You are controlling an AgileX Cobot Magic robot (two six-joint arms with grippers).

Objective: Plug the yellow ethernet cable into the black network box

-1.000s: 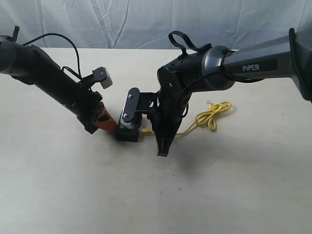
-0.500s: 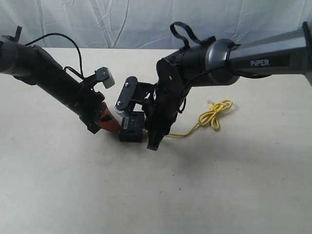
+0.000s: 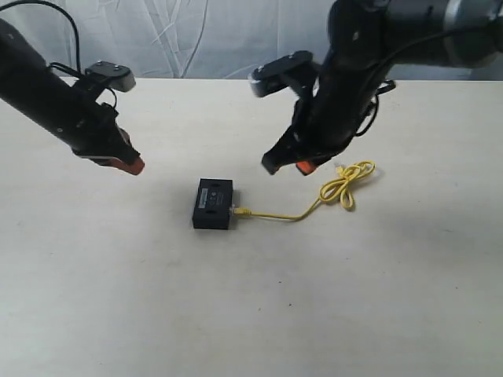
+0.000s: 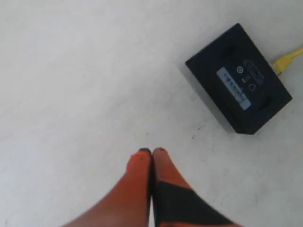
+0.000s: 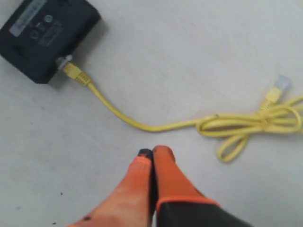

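Against black network box (image 3: 214, 203), yellow ethernet cable (image 3: 275, 216)

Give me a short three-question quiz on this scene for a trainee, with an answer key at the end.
1. Fill in: the left claw and the right claw are both ___ (open or shut).
2. True or false: the black network box is held in the left claw.
3. Where is the near plug of the yellow ethernet cable?
A) at the side of the black network box
B) gripped in a claw
C) lying on top of the box

Key: 1 shut; 2 false; 3 A.
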